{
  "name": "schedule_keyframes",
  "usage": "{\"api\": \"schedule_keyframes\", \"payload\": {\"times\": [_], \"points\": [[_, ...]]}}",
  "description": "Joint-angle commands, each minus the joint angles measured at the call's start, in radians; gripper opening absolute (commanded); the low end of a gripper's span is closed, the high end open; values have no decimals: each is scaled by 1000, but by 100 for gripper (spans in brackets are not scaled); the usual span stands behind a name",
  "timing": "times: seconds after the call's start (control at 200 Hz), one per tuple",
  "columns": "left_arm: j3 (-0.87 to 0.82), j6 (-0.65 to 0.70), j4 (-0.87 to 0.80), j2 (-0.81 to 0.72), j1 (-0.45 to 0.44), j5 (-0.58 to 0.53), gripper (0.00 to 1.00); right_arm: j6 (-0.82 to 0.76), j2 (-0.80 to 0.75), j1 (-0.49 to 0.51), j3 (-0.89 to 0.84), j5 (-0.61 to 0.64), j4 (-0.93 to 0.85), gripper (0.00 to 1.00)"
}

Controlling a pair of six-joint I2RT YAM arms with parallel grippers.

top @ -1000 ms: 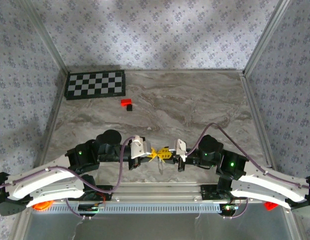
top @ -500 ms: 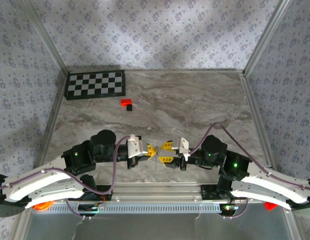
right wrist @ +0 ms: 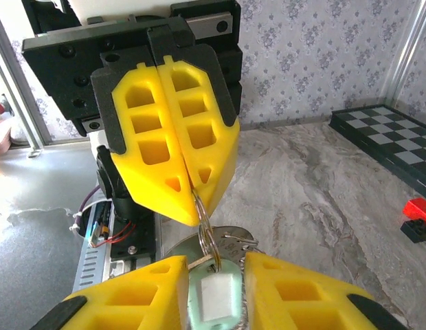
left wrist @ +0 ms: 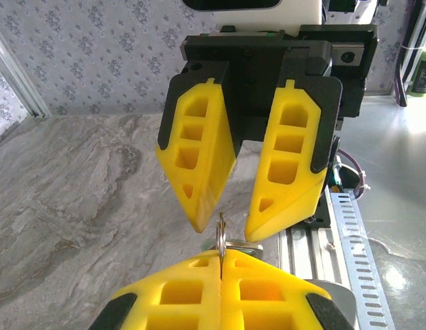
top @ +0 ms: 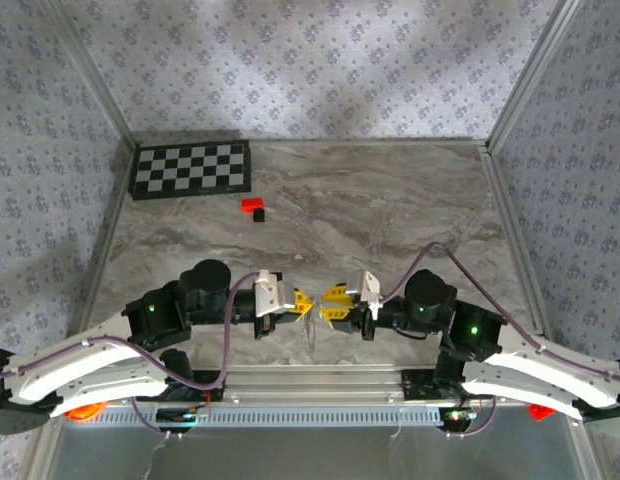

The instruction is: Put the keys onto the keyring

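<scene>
The keyring (right wrist: pixel 205 227) is a thin metal split ring, and my left gripper (left wrist: pixel 220 253) is shut on its rim. A flat silvery key (right wrist: pixel 230 237) and a pale green tag (right wrist: pixel 213 295) with a white label hang from the ring. My right gripper (right wrist: pixel 214 261) faces the left one tip to tip. Its fingers (left wrist: pixel 199 165) stand apart, and the tag shows in the gap between them. Whether they touch the tag is not clear. From above, the left gripper (top: pixel 302 303) and the right gripper (top: pixel 328 305) meet near the table's front edge, with the ring (top: pixel 312 324) just below them.
A small red-and-black block (top: pixel 254 208) lies at the back of the marble table, beside a checkerboard (top: pixel 190 168) in the far left corner. A metal rail (top: pixel 320 385) runs along the near edge under the grippers. Patterned walls enclose the table on three sides.
A second ago the right gripper was shut against the left one. It drew back and opened, and its fingers have since narrowed a little. The left gripper stays shut on the ring.
</scene>
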Motion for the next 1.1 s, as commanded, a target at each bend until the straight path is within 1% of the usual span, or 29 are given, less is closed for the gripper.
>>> {"api": "schedule_keyframes", "payload": {"times": [0.0, 0.05, 0.15, 0.405, 0.535, 0.925, 1.01, 1.094], "points": [[7, 4, 45, -20, -2, 30, 0, 17, 6, -7, 38, -7, 7, 28], [6, 4, 45, -20, -3, 33, 0, 18, 10, -8, 40, -8, 8, 28], [9, 6, 45, -20, -1, 34, 0, 19, 15, -14, 40, -12, 5, 24], [-9, 3, 80, -37, -3, 35, 0, 30, 12, -27, 35, -6, -31, 5], [-14, 5, 102, -45, -1, 33, 0, 35, 19, -33, 38, -1, -62, 0], [-50, 3, 151, -49, -3, 25, 0, 36, 77, -36, 66, 0, -99, 0], [-58, 1, 170, -47, -3, 27, 0, 31, 88, -35, 80, -1, -115, 4], [-70, -6, 196, -49, -2, 28, 0, 32, 68, -30, 83, 4, -121, 15]]}}
